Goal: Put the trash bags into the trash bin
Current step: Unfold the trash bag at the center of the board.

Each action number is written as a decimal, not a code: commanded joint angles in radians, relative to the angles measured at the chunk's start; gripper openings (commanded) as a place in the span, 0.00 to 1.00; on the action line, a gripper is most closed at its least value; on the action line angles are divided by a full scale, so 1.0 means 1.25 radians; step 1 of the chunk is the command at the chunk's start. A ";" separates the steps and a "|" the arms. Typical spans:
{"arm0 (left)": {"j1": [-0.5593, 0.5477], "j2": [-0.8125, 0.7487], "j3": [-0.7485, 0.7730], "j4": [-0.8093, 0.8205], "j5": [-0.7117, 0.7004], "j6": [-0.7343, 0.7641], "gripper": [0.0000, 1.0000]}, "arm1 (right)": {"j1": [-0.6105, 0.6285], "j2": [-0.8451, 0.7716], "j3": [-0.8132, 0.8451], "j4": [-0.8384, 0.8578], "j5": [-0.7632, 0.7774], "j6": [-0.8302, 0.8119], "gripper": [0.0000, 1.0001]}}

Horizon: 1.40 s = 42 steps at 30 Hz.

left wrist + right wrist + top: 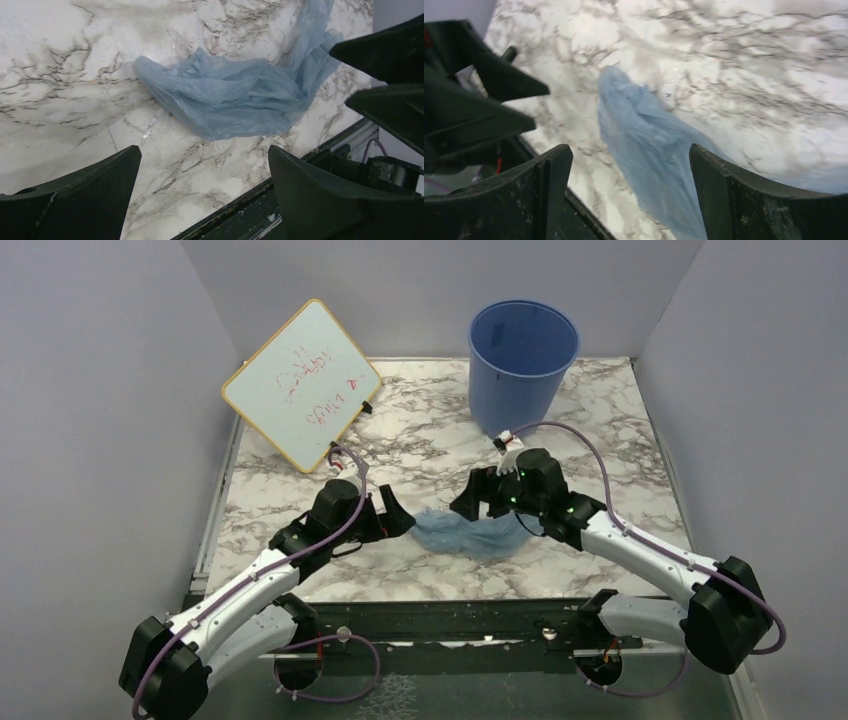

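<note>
Surface: white marble-pattern table (420,430) with grey veining, matte. A dark metal rail (450,615) runs along the near edge where both arm bases are bolted.

Room: plain pale grey walls (420,290) close the table in at the back and on both sides.

Far left: a whiteboard (300,380) with red scribbles stands on one corner, tilted like a diamond and leaning towards the left wall.

Far edge, right of centre: the blue bucket (515,385) stands upright with its mouth open, close to the back wall. What its inside holds cannot be made out.

Trash bag (470,533): light blue, thin and crumpled. It lies flat on the marble near the front edge, between the two pincers and well apart from the bucket.

Left gripper (202,155): jaws spread wide with nothing between them. The bag lies just ahead of the fingertips.

Right gripper (630,150): jaws wide apart. The bag lies on the table below and beyond the fingertips, and neither finger presses on it, so it has hold of nothing. This wrist view is a little blurred.
</note>
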 commanded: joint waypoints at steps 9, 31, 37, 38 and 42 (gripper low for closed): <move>0.006 0.057 -0.108 0.222 0.171 -0.085 0.88 | -0.008 0.177 0.045 -0.119 0.041 -0.058 0.81; 0.006 0.075 -0.177 0.280 0.193 -0.090 0.82 | 0.003 0.111 -0.069 0.089 0.029 0.139 0.06; 0.006 0.072 -0.191 0.302 0.198 -0.104 0.73 | 0.003 0.022 -0.188 0.238 0.038 0.324 0.01; 0.006 0.074 -0.192 0.311 0.203 -0.109 0.73 | 0.003 0.010 -0.206 0.253 0.048 0.357 0.01; 0.005 0.077 -0.201 0.367 0.221 -0.128 0.73 | 0.003 -0.050 -0.289 0.325 0.115 0.492 0.01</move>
